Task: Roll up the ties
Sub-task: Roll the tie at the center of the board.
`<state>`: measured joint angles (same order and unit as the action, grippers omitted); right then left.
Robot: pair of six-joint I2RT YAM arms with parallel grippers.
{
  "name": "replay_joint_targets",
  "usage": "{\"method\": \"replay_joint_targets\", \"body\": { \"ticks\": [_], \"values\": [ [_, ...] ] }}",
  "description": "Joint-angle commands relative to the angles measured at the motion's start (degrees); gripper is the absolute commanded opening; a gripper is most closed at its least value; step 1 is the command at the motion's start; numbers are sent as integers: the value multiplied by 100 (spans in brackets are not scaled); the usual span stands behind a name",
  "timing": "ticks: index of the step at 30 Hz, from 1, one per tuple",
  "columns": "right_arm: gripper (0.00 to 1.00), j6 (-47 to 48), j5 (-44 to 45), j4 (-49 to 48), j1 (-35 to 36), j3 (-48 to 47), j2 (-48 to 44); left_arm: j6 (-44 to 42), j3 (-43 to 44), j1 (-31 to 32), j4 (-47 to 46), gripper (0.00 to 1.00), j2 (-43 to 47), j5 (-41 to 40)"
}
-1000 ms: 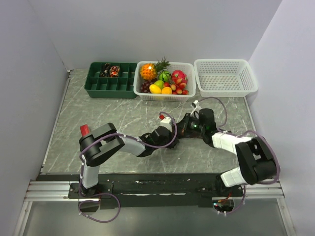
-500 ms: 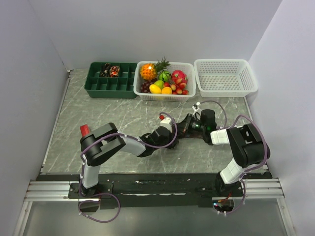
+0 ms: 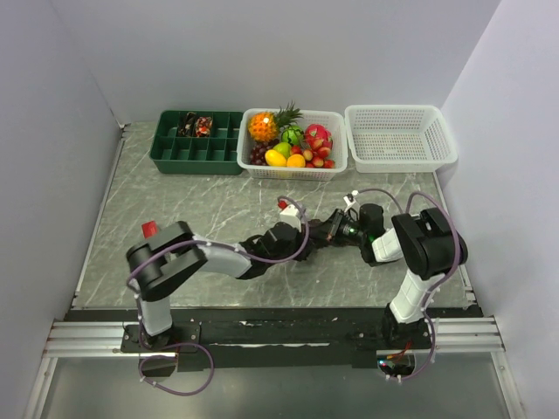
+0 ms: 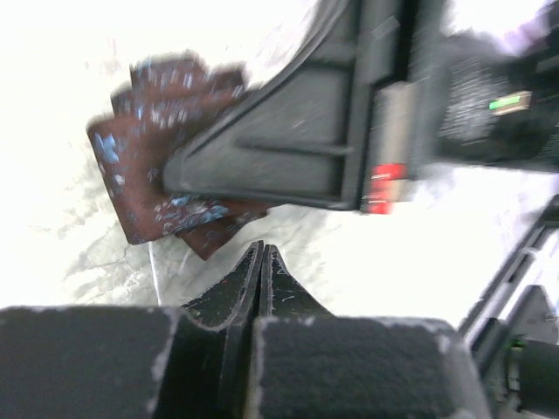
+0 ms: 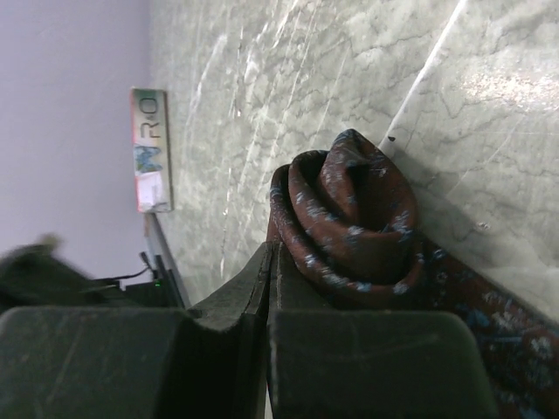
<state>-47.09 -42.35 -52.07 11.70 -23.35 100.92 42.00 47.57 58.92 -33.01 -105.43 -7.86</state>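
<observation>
the left gripper (image 4: 262,250) is closed on nothing, just short of the tie (image 4: 140,166); the right gripper (image 5: 269,249), jaws also together, touches its rolled end on the surface (image 5: 288,78).

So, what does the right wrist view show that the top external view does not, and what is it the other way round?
Only the right wrist view: the tie close up, rolled into a dark red-brown coil with pale blue specks, lying against the shut tips of the right gripper.
Only the top external view: most of the left arm, the green tray with dark rolls in it, the fruit basket, the empty white basket.
Both: the grey marbled table and the right gripper at the tie.
</observation>
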Motion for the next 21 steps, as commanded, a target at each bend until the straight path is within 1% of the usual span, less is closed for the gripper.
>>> {"method": "replay_joint_targets", "body": {
  "ticks": [1,3,4,5,6,7,9,10,11,13,15,16,17,21],
  "values": [
    [0,-221,-54,-777,-98,156,576,-209,-213,15,-83,12,995,-347],
    [0,-274,-72,-919,-124,165,674,-131,-248,-64,66,22,1190,-279],
    [0,-266,-72,-910,-133,165,709,-78,-283,-212,137,38,1296,-156],
    [0,-257,-63,-918,-142,173,701,1,-301,-336,137,43,1314,72],
    [0,-257,-46,-901,-142,199,692,245,-327,-467,146,46,1314,483],
    [0,-222,-2,-892,-142,226,648,361,-388,-721,-37,55,1279,739],
    [0,-195,42,-857,-160,287,595,667,-633,-925,-292,58,1235,1075],
    [0,-169,60,-831,-168,305,552,739,-722,-1021,-554,65,1226,1154],
    [0,-160,103,-796,-168,331,525,809,-784,-1066,-609,69,1200,1198],
    [0,-143,121,-743,-195,349,516,1064,-846,-1241,-706,72,1008,1487],
    [0,-116,148,-725,-204,358,525,1327,-924,-1356,-1144,73,823,1786],
    [0,-142,157,-769,-204,358,560,1442,-934,-1452,-1337,74,596,2049],
    [0,-160,165,-795,-212,384,577,1530,-943,-1497,-1652,74,489,2164],
    [0,-204,165,-822,-239,393,656,1986,-917,-1559,-2444,71,-292,2587]
  ]
}}
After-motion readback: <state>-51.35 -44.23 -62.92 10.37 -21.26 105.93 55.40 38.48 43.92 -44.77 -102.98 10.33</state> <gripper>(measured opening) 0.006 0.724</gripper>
